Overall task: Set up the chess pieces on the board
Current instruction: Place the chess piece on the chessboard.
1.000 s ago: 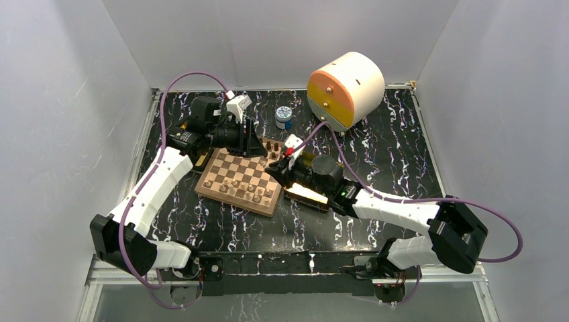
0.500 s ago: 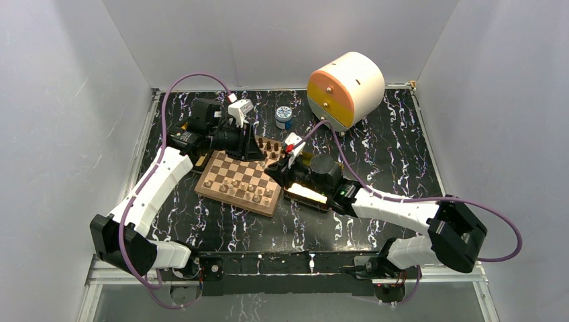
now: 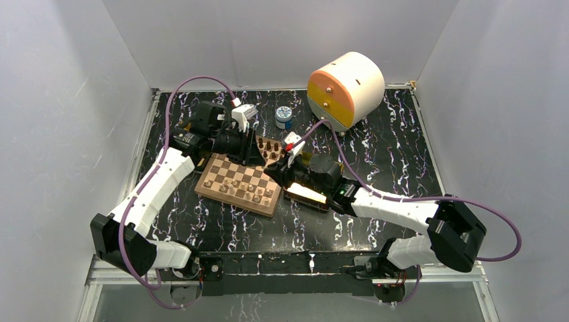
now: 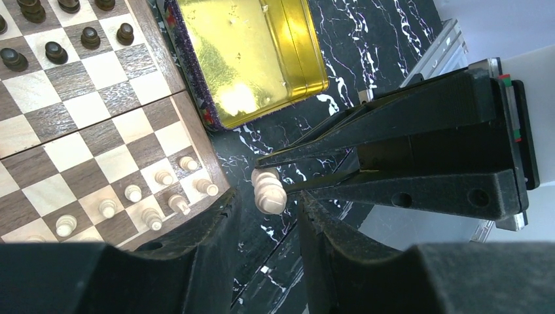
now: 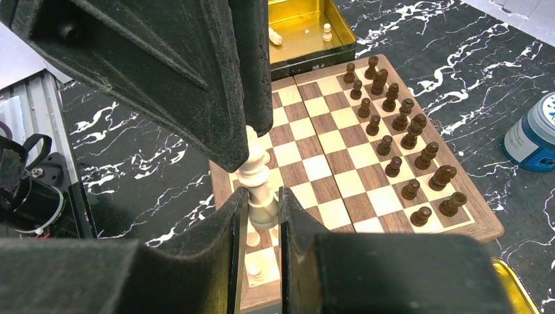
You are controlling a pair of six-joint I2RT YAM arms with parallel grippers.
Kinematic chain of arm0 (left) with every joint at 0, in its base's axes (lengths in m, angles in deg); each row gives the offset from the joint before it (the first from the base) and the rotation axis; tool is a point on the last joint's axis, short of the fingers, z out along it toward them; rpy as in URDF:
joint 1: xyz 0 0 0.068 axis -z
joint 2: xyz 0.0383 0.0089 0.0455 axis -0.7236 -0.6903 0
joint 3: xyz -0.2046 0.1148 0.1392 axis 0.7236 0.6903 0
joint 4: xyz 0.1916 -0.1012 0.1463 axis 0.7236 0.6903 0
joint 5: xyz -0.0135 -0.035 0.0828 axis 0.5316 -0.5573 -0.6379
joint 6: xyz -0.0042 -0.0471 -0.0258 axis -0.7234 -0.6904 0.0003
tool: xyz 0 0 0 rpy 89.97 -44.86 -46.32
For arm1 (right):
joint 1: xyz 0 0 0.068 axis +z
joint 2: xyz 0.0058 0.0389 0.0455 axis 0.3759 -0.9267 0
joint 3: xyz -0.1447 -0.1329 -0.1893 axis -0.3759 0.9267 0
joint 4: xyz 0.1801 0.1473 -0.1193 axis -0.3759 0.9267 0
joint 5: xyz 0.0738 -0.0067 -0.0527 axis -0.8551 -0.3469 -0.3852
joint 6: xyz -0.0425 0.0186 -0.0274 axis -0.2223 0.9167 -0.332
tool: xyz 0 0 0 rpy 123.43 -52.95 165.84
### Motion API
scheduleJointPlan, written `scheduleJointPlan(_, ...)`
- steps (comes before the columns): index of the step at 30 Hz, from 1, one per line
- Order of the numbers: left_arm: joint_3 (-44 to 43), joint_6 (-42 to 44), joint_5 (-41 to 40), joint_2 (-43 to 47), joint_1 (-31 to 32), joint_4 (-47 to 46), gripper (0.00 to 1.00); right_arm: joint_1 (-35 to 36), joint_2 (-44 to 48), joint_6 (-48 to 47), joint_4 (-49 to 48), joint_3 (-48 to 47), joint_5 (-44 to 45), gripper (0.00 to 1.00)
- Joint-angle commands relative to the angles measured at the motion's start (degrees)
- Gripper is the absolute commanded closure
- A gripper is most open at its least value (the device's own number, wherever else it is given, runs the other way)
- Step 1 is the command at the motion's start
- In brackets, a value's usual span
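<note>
The right gripper (image 5: 262,199) pinches a pale chess piece (image 5: 256,171) upright by its base over the board's (image 5: 319,167) right side. The left gripper (image 4: 268,201), spread, straddles its head.

White arms (image 3: 158,184) — black joints (image 3: 117,238), purple cables (image 3: 198,78)
</note>
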Motion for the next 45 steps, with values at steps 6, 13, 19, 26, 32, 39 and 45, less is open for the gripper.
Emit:
scheduleJointPlan(6, 0.1, 1.2, 0.9, 0.4, 1.1, 1.1, 0.75, 0.2, 0.1, 1.2, -0.9, -3.4, 0.4, 0.97)
scheduleJointPlan(13, -0.2, 1.9, -0.4, 0.3, 1.7, 2.3, 0.77, 0.2, 0.0, 1.6, -0.8, -3.4, 0.4, 0.96)
scheduleJointPlan(19, -0.3, 2.0, -0.7, 0.4, 2.0, 2.5, 0.83, 0.2, -0.1, 1.8, -0.6, -3.4, 0.4, 0.94)
scheduleJointPlan(26, -1.6, 0.9, -5.4, 1.4, 2.3, 4.3, 0.85, 0.2, 1.1, 2.6, 2.7, -3.8, 3.0, 0.43)
scheduleJointPlan(32, -2.2, -1.5, -14.2, 3.3, 3.3, 6.3, 0.88, 0.2, 5.2, 3.3, 7.6, -2.9, 4.6, 0.02)
scheduleJointPlan(39, -0.7, -6.1, -29.7, 6.0, 7.6, 8.7, 0.88, 0.2, 14.6, 3.0, 11.6, 0.7, 9.5, 0.01)
scheduleJointPlan(45, 2.5, -11.8, -42.9, 8.5, 12.8, 9.3, 0.89, 0.2, 22.1, 0.2, 16.1, 2.2, 13.3, 0.01)
